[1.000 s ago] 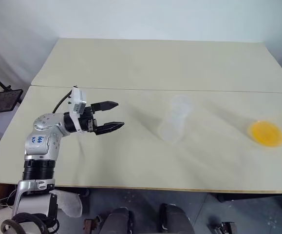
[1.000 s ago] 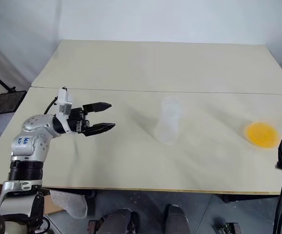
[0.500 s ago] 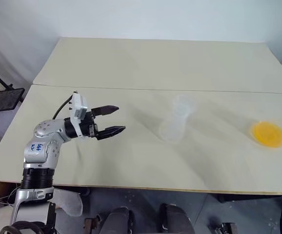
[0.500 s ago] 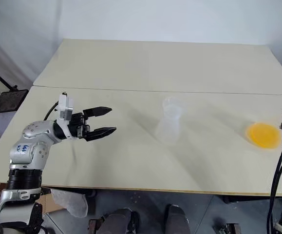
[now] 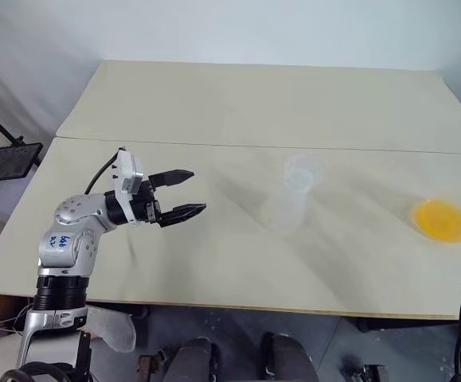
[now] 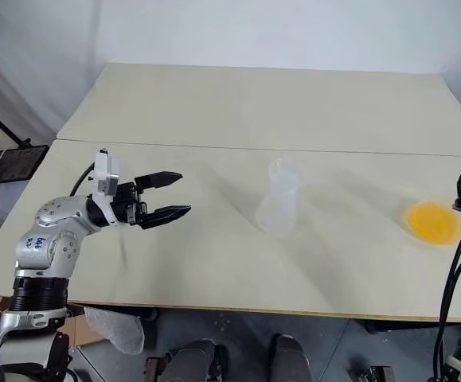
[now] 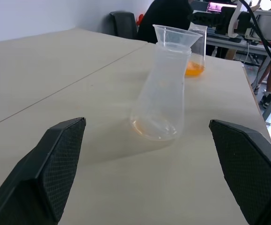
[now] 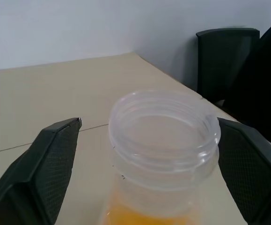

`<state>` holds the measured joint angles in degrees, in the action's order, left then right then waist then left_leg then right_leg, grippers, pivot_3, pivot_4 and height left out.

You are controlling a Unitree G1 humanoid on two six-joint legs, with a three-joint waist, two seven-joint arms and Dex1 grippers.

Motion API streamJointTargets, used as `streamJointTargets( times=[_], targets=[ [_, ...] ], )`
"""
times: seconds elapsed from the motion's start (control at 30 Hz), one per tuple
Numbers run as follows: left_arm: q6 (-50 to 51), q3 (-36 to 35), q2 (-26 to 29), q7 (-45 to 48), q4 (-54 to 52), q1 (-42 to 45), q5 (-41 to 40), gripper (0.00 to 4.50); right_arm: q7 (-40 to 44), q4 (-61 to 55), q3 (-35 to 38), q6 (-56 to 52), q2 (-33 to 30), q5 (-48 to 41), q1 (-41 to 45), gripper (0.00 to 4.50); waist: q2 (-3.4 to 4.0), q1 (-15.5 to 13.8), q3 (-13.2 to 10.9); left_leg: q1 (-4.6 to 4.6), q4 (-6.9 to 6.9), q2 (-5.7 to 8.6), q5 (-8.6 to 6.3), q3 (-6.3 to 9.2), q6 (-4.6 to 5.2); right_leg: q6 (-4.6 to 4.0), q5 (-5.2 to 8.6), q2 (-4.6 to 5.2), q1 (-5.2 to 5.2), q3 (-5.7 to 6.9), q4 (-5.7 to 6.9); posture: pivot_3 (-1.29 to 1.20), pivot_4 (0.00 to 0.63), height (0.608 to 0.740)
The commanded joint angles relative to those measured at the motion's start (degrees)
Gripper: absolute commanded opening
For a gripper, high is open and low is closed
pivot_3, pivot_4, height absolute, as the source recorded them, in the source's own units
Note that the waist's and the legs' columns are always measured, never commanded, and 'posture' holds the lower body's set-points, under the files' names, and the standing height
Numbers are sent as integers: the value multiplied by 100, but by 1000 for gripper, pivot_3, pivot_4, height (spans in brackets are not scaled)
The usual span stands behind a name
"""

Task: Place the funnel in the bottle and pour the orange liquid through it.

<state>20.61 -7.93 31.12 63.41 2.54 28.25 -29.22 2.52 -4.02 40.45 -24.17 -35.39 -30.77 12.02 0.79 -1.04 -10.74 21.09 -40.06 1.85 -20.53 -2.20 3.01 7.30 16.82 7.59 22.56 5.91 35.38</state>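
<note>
1. We are seeing the bottle (image 5: 288, 199) standing upright near the middle of the table (image 5: 238, 103): clear, flask-like, a wide rounded base tapering to a narrow neck.
2. The funnel (image 7: 173, 35) is already sitting in the bottle's neck, its flared rim showing above it.
3. A faint orange trace is lying at the bottom of the bottle in the left wrist view.
4. The orange liquid (image 5: 440, 220) is sitting in a clear wide-mouthed jar (image 8: 163, 140) near the table's right edge, well apart from the bottle.
5. We are reading blue handwriting on the left arm's silver housing (image 5: 61, 239), too small to make out.
6. The left gripper (image 5: 184, 193) is hovering above the table left of the bottle, its jaws spread wide and holding nothing.
7. The right gripper (image 8: 149, 154) is flanking the jar, its fingers (image 8: 46, 159) standing apart on either side; we cannot tell whether they are touching it.
8. Compared with a second ago, the right arm has moved up along the right edge, beside the jar; the left gripper is staying put.
</note>
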Motion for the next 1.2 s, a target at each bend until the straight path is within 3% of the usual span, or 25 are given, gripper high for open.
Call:
streamJointTargets(
  times=[0.03,0.1,0.33,0.53,0.83,1.2],
  targets=[
    [-117,-44,-10,-11,-219,-38,-131,4500,-24,-44,107,93,-50,101,49,3292,0,0,0,0,0,0,0,0,0,0,0,0,0,0,0,0,150,740],
    [-128,-41,-13,-13,-214,-38,-130,4500,4,-35,112,77,-39,86,66,2800,0,-1,0,-1,0,0,0,0,0,0,0,-1,0,0,0,0,150,740],
    [-226,-47,-18,-2,-105,16,-104,4500,314,-146,-44,264,-78,72,195,2800,1,4,-1,0,1,-1,0,-2,0,0,0,-2,0,2,-5,0,150,740],
    [-299,-16,-68,-12,-25,64,-85,4500,1116,-1036,-958,882,-148,275,432,2800,11,37,-7,0,3,-2,0,-5,0,0,0,-4,2,5,-7,0,150,740],
    [-315,28,-178,-95,-88,43,-77,4500,760,-2322,-2671,-313,-498,1620,934,2800,11,30,-7,10,1,-1,2,7,-4,1,0,0,3,6,-11,0,150,740],
    [-356,80,-431,-310,-273,-128,-90,4500,1264,-2458,-3570,860,-1228,3528,896,2800,10,-22,-8,16,6,1,2,0,-4,6,-3,-6,4,30,-34,0,150,740]
  ],
)
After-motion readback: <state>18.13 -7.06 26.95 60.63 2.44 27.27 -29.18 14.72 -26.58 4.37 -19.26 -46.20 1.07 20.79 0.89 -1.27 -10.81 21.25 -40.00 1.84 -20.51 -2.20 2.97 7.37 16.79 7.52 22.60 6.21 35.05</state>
